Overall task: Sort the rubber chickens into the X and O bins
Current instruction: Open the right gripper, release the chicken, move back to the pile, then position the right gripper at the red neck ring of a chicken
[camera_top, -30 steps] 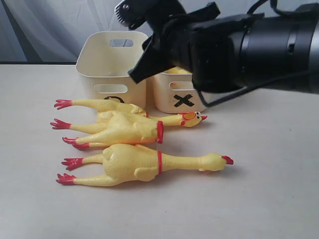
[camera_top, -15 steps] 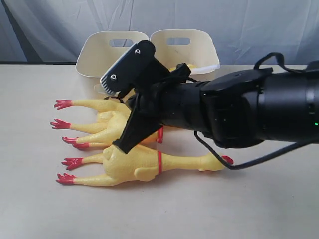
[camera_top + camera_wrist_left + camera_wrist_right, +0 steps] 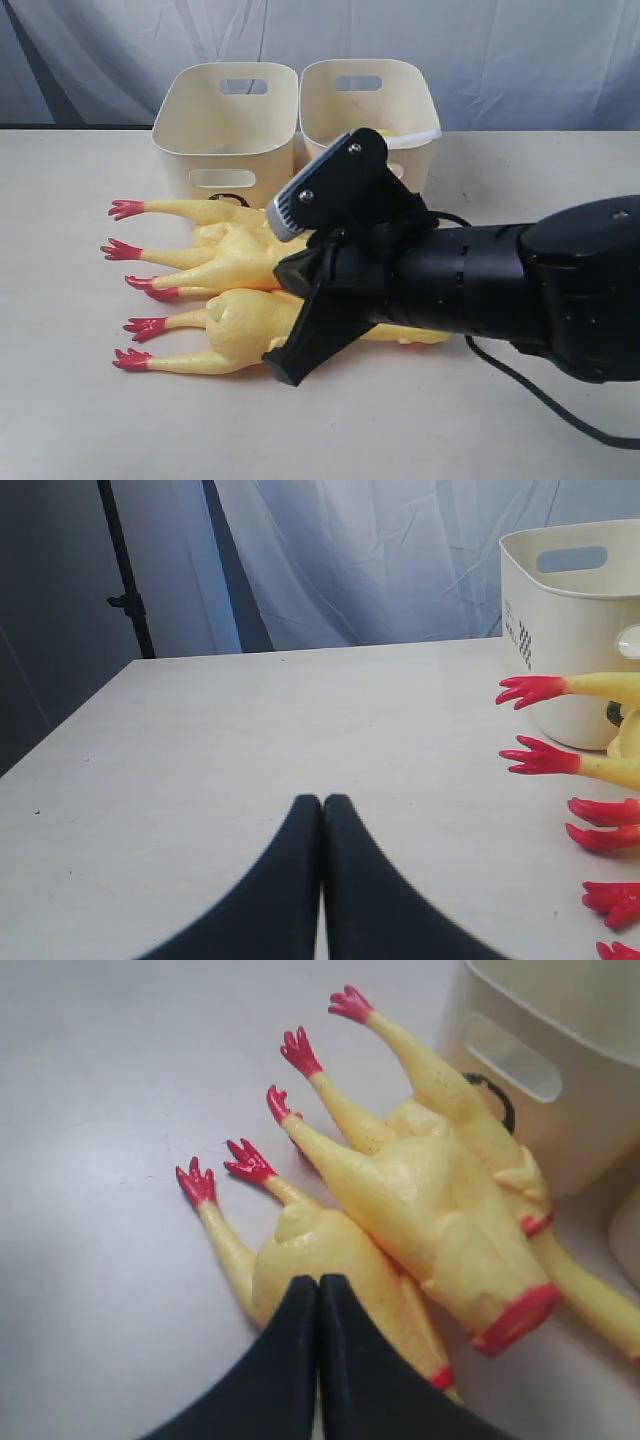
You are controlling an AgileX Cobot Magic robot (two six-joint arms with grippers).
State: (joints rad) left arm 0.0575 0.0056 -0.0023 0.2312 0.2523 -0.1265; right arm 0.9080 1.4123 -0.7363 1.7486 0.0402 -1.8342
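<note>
Three yellow rubber chickens with red feet lie side by side on the table: the front one [image 3: 235, 335], the middle one [image 3: 240, 260] and the back one [image 3: 200, 210]. Behind them stand two cream bins. The left bin [image 3: 225, 130] shows part of a black O; the right bin [image 3: 370, 100] has its mark hidden by my right arm. My right gripper [image 3: 285, 372] [image 3: 319, 1280] is shut and empty, its tips well above the front chicken's body [image 3: 330, 1250]. My left gripper [image 3: 320, 802] is shut and empty over bare table, left of the red feet [image 3: 540, 755].
A bit of yellow [image 3: 395, 132] shows inside the right bin. My right arm [image 3: 500, 290] lies across the chickens' necks and heads, hiding them. A grey curtain hangs behind the table, and a black stand [image 3: 125, 570] rises beyond the far left edge.
My right arm has swung down from in front of the bins to the front chicken. The bins' rims now show; the X mark and the chickens' heads are covered.
</note>
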